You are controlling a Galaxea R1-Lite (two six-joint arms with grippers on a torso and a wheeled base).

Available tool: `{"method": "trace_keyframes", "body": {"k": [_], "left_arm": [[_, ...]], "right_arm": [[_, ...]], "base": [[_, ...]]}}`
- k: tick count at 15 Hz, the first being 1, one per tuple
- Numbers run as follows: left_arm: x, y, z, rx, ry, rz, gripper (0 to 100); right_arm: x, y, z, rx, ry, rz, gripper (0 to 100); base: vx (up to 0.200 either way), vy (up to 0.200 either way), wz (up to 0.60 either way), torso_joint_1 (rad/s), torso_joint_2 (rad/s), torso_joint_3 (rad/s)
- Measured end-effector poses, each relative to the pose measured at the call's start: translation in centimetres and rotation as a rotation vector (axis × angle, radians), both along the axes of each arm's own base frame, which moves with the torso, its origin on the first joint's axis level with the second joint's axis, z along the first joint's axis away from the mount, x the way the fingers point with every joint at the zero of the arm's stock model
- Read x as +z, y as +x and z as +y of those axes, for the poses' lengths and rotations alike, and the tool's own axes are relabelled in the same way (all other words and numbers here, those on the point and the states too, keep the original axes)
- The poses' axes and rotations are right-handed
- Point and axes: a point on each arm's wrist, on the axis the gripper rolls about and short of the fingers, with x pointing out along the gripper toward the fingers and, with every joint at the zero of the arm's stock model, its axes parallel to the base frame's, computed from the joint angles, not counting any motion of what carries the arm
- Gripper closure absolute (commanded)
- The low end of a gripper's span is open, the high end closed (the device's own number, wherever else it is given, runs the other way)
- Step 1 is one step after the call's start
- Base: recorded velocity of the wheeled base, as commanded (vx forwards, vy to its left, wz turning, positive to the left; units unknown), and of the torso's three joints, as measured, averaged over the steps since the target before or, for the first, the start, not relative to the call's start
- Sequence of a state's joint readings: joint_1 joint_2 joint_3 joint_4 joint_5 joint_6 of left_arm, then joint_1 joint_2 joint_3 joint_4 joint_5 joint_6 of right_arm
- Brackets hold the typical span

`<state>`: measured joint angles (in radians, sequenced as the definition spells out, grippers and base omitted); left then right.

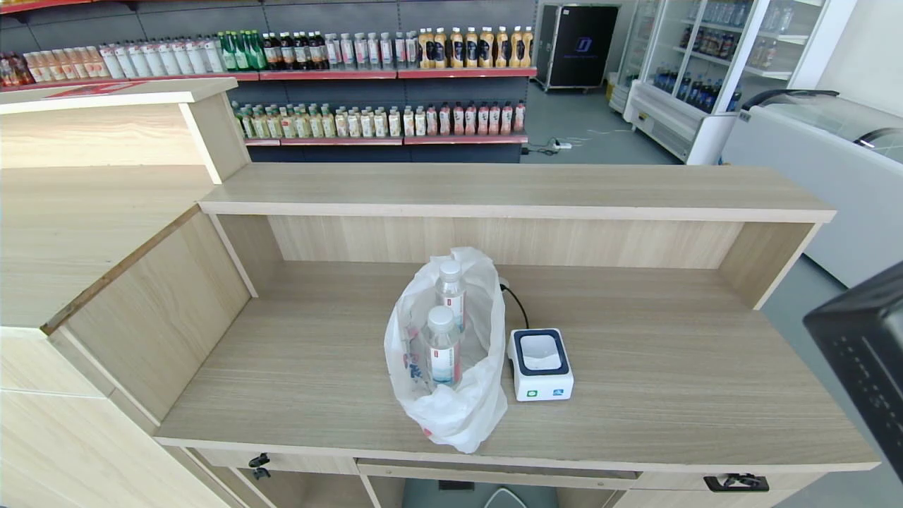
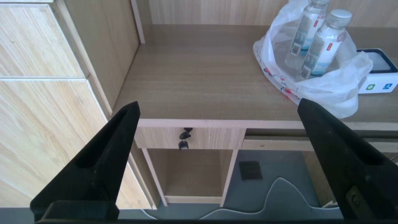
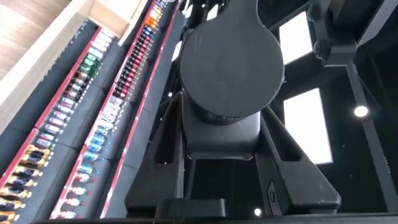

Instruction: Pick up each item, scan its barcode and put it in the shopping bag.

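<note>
Bag [image 1: 451, 416]: white plastic, mouth open, standing mid-counter [image 1: 670, 353], just beside the scanner [image 1: 540, 363] on its left and seemingly touching it.

Contents: two clear bottles with white caps and labels, both upright. Near bottle [image 1: 443, 349] towards the counter front, far bottle [image 1: 450, 289] behind it, close together.

Scanner: white box with a dark-framed window facing up. Cable [image 1: 518, 303] runs from it back behind the bag.

On the counter: bag, scanner and cable.

Left gripper [image 2: 217, 106]: jaws spread wide, holding nothing. Held off the counter's front edge to the left, well apart from the bag and aimed towards it.

Right gripper [image 3: 221, 118]: turned upward towards the ceiling and the drink shelves [image 3: 81, 112]. Partly closed, most likely on something.

Progress, as judged:
- Done: both bottles bagged. Cannot tell whether they were scanned.
- In hand: no pick under way on the left side.
- Left: little or nothing, judging by what stands on the counter; the task looks at or near its end. Bottles on the far shelves [image 1: 388, 56] read as store stock, not checkout items.
</note>
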<state>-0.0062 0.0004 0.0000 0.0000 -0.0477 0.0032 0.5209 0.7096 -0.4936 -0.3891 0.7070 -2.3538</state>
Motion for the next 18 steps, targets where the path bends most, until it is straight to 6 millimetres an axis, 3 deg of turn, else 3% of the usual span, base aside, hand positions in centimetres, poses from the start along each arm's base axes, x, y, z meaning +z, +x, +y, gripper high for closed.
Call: {"method": "trace_keyframes", "body": {"k": [4,8,11,13,16,18], "left_arm": [[0.0,0.0,0.0,0.0,0.0,0.0,0],[0.0,0.0,0.0,0.0,0.0,0.0,0],[0.0,0.0,0.0,0.0,0.0,0.0,0],[0.0,0.0,0.0,0.0,0.0,0.0,0],[0.0,0.0,0.0,0.0,0.0,0.0,0],[0.0,0.0,0.0,0.0,0.0,0.0,0]], "right_arm": [[0.1,0.3,0.2,-0.001,0.011,0.046,100],[2.9,1.8,0.6,-0.133,0.15,0.226,100],[6.4,4.1,0.3,-0.244,0.37,0.455,100],[6.7,5.7,-1.4,-0.414,0.64,0.726,100],[4.1,6.2,-3.6,-0.728,1.16,1.242,100],[3.7,6.2,-4.1,-0.704,1.539,1.436,100]], "base": [[0.0,0.0,0.0,0.0,0.0,0.0],[0.0,0.0,0.0,0.0,0.0,0.0],[0.0,0.0,0.0,0.0,0.0,0.0],[0.0,0.0,0.0,0.0,0.0,0.0],[0.0,0.0,0.0,0.0,0.0,0.0],[0.0,0.0,0.0,0.0,0.0,0.0]]}}
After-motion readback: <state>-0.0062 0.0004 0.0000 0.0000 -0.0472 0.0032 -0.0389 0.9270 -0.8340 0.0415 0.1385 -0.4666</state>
